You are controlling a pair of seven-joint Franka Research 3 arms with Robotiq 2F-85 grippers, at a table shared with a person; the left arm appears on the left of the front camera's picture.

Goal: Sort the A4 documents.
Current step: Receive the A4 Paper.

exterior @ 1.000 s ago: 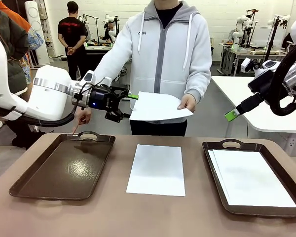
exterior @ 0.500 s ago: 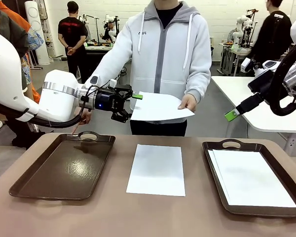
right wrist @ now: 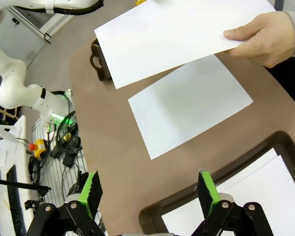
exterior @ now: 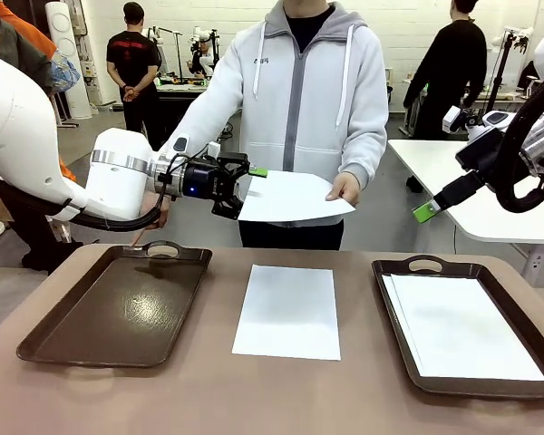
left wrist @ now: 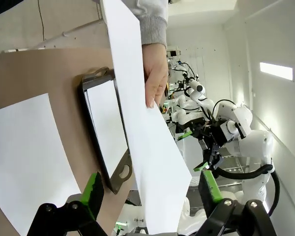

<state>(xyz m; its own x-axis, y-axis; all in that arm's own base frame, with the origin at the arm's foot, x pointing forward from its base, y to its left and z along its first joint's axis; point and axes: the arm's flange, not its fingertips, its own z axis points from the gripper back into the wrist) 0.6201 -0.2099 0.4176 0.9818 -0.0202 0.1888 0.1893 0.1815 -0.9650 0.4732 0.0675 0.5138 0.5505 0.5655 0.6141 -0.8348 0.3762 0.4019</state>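
A person across the table holds a white A4 document [exterior: 295, 197] level in one hand [exterior: 345, 188]. My left gripper [exterior: 243, 190] is open, its jaws standing above and below that sheet's left edge. In the left wrist view the held document [left wrist: 147, 147] runs between the green pads [left wrist: 93, 190]. A second sheet [exterior: 288, 311] lies flat on the table's middle. More sheets [exterior: 467, 328] lie in the right brown tray [exterior: 386, 299]. My right gripper [exterior: 425, 212] hangs open above the table's right side; in its view the gripper [right wrist: 150, 192] looks down on the lying sheet [right wrist: 189, 110].
An empty dark brown tray [exterior: 118, 304] sits at the left, with the person's other hand [exterior: 151, 217] pointing down just behind its handle. A white side table [exterior: 490, 204] stands at the right, behind my right arm. People stand farther back in the room.
My left gripper has moved right until its open fingers straddle the held sheet's left edge. The right arm and the sheets on the table have stayed put.
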